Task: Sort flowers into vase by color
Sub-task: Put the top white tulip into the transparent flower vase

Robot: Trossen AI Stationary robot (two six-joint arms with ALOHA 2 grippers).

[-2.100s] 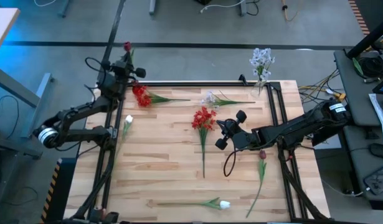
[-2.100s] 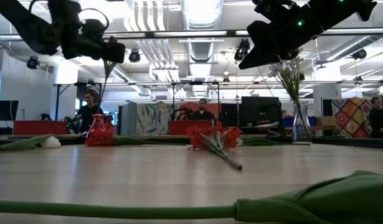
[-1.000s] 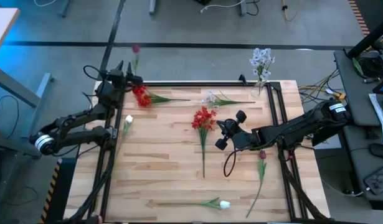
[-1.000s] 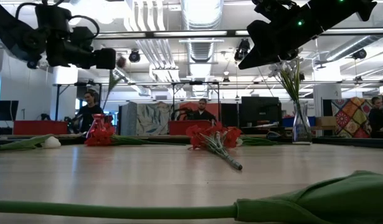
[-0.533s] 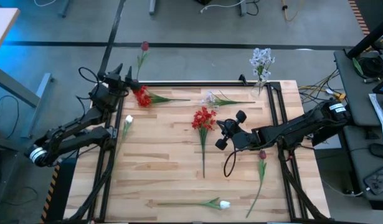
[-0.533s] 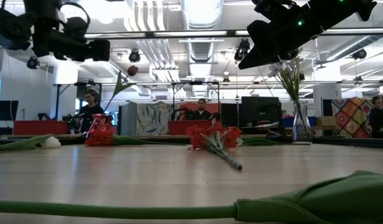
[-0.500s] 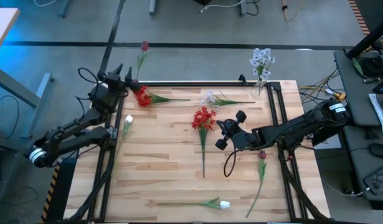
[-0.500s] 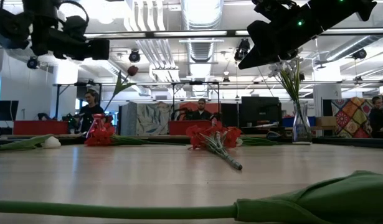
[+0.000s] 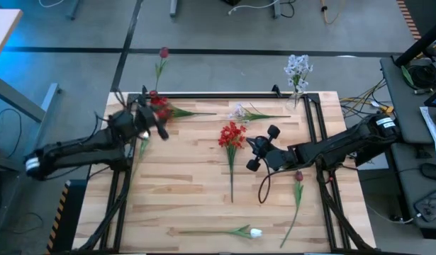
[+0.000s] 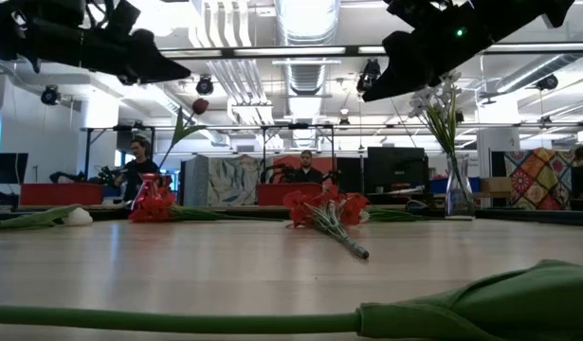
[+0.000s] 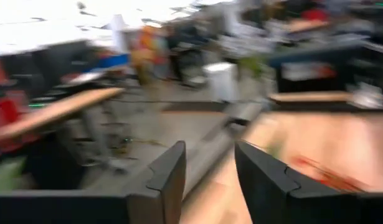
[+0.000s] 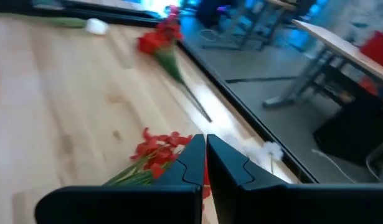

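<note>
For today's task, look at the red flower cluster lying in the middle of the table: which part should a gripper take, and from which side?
Grip the red flower cluster by its thin green stem, likely from straight above with fingers across it. The stem lies flat and bare on the table, running toward the near edge, while the head is bushy and soft.

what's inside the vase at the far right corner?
The clear vase holds only pale blue-white sprays, stems upright in it. No red or maroon flowers are in it. Whether the vase contains water cannot be made out.
</note>
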